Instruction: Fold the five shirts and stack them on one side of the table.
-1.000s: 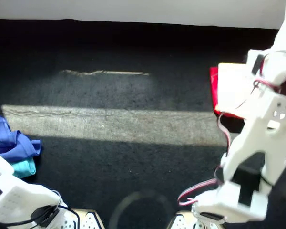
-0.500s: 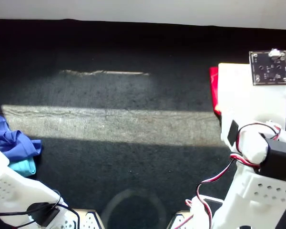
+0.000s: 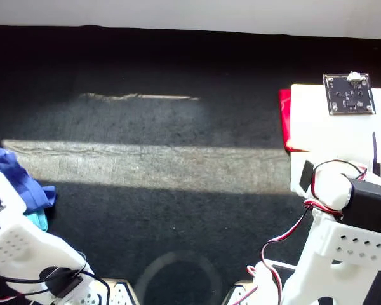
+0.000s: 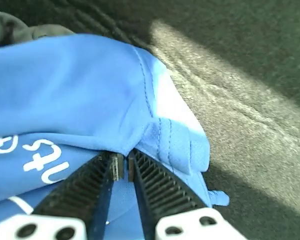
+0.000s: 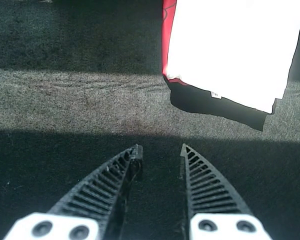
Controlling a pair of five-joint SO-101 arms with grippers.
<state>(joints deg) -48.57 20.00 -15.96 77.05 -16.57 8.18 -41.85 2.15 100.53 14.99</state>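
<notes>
A crumpled blue shirt [image 3: 26, 185] lies at the table's left edge on top of a teal shirt [image 3: 38, 220]. My left arm [image 3: 19, 251] reaches over them. In the left wrist view my left gripper [image 4: 123, 167] is shut on a fold of the blue shirt [image 4: 80, 95]. At the right side sits a folded stack: a white shirt [image 3: 320, 130] on top, with a red shirt [image 3: 284, 117] under it. My right gripper [image 5: 160, 151] is open over bare mat, short of the white shirt [image 5: 230, 45], the red shirt [image 5: 168, 42] and a black shirt [image 5: 217, 107] beneath them.
The table is covered by a dark felt mat [image 3: 178, 82] with a sunlit band [image 3: 146, 166] across the middle. A white wall [image 3: 178, 13] runs along the far edge. The right arm's body [image 3: 343, 248] and its cables rise at the front right. A grey cloth [image 4: 20, 27] lies beyond the blue shirt.
The right arm has swung down and back, so its wrist camera board now hangs over the white shirt. The left arm has moved forward onto the blue shirt, which has shifted slightly.
</notes>
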